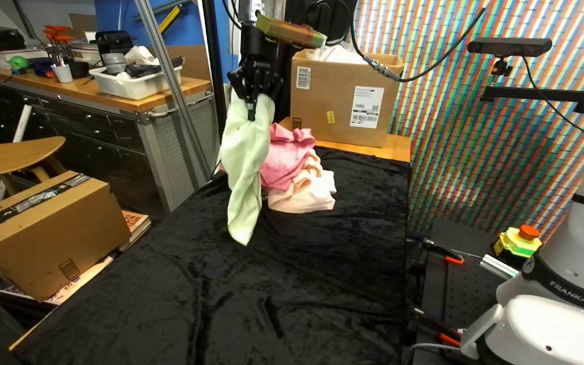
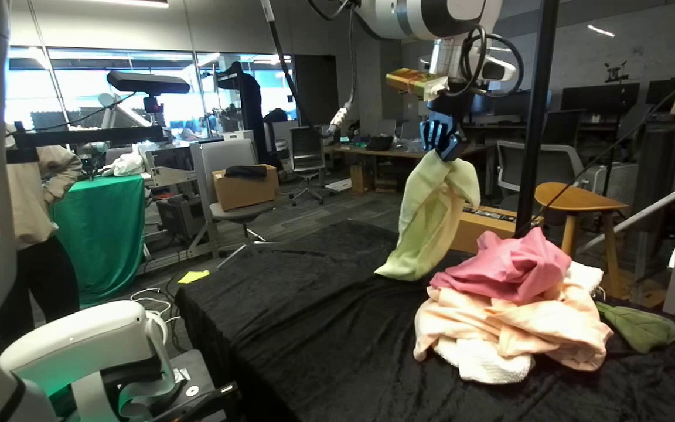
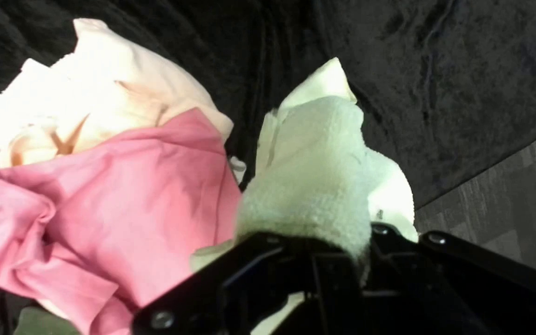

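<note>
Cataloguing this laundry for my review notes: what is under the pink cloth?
In an exterior view, peach cloth shows under the pink cloth, and white cloth pokes out beneath the peach. Anything else underneath is covered and cannot be seen.

Fabric tally reads one pale green towelling cloth (image 1: 244, 162), one pink smooth cloth (image 2: 507, 269), one dark green leaf-shaped cloth (image 2: 645, 329); at least one peach cloth (image 2: 554, 328) and one white textured cloth (image 2: 495, 364), exact number hidden. Also counted: one black two-fingered gripper (image 1: 251, 112), one red-and-yellow emergency-stop button (image 1: 528, 233), one wooden stool (image 1: 13, 155).
</note>
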Available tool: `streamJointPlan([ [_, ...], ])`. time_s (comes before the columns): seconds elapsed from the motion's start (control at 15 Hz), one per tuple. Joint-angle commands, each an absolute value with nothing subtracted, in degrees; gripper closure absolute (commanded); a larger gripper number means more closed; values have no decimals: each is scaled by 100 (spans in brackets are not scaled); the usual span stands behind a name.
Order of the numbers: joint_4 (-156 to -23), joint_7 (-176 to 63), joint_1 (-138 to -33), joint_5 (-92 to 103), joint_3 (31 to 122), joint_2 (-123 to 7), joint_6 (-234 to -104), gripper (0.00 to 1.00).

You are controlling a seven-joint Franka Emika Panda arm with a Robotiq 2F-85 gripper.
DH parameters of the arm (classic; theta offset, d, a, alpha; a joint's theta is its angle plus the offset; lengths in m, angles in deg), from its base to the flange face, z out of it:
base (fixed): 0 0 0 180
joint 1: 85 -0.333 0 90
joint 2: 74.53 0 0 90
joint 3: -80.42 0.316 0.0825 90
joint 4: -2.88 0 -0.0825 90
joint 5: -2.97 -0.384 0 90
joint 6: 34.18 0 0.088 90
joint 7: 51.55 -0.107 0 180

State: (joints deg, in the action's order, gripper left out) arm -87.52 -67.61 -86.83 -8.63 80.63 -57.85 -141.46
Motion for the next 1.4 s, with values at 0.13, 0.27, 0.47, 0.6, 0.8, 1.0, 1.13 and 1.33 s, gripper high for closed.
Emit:
streamJointPlan([
  [0.13, -8701, -6750, -8435, -553, 7767, -5833, -14473, 91],
  [0.27, -8703, -6819, -8399, -366, 7680, -5757, -14617, 91],
  [0.47, -8740, -7002, -8419, 41, 7560, -5663, -14909, 91],
  [0.6, -8763, -7099, -8430, 223, 7523, -5621, -15045, 65],
  [0.8, -8862, -7206, -8447, 411, 7506, -5638, -15241, 51],
  [1.0, -8958, -7400, -8465, 601, 7466, -5700, -15392, 28],
  [1.13, -9027, -7559, -8467, 732, 7433, -5753, -15434, 12],
  [1.33, -9270, -7444, -8442, 663, 7500, -5976, -15376, 0],
])
